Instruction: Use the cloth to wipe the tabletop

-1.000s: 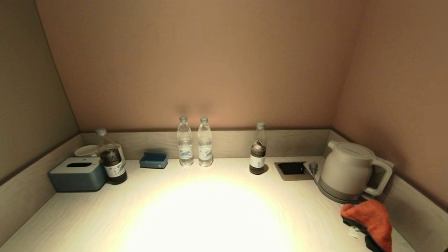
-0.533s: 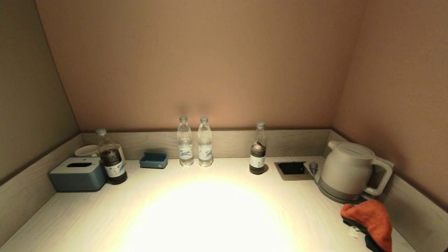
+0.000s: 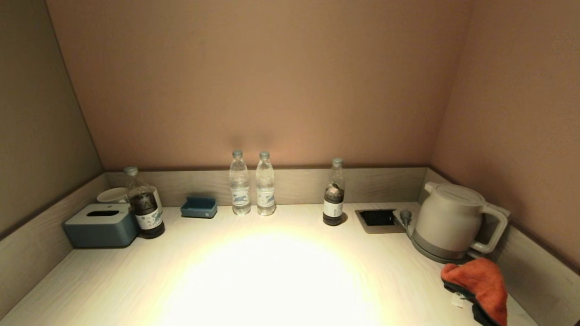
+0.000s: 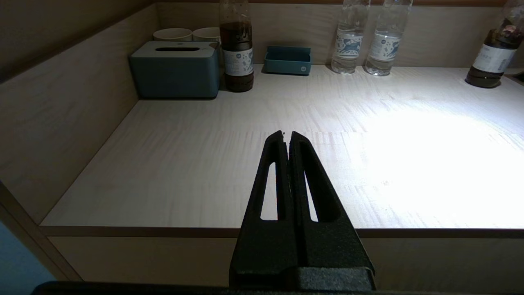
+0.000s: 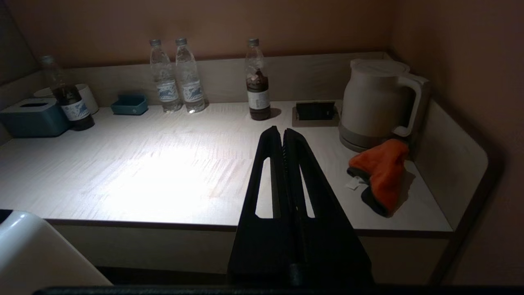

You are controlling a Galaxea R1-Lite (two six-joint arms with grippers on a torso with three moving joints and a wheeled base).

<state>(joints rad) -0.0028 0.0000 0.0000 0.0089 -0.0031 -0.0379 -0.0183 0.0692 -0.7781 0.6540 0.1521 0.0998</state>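
Observation:
An orange cloth with a dark underside lies crumpled on the pale wooden tabletop at the front right, just before the kettle; it also shows in the right wrist view. My right gripper is shut and empty, held before the table's front edge, left of the cloth and apart from it. My left gripper is shut and empty, held before the front edge on the table's left half. Neither arm shows in the head view.
A white kettle stands at the back right beside a recessed socket. Along the back wall stand two water bottles and a dark bottle. At the back left are a blue tissue box, another dark bottle, cups and a small blue tray.

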